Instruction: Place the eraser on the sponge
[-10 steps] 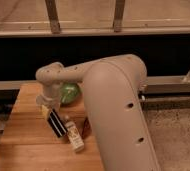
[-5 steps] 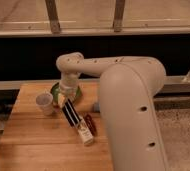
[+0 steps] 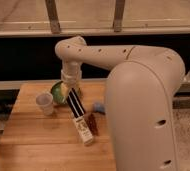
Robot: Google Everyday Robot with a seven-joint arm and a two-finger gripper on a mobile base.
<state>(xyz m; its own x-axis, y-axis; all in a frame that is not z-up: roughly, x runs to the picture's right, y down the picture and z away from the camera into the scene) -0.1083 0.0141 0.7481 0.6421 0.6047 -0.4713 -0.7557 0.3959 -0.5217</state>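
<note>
While hand (image 3: 71,95) clamps its upper end, eraser (image 3: 77,108) hangs tilted below, near sponge (image 3: 99,106).

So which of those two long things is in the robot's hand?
The black eraser with the pale stripe. The hand, beside the green bowl, is shut on its top end. The white bottle lies on the table.

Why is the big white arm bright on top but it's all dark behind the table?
In the camera view, light seems to come from above: the arm is pale on top and greyer underneath. Same view, the strip behind the table looks unlit and black. Same view, the end effector, by the green bowl and shut on the eraser, looks dim under the arm.
</note>
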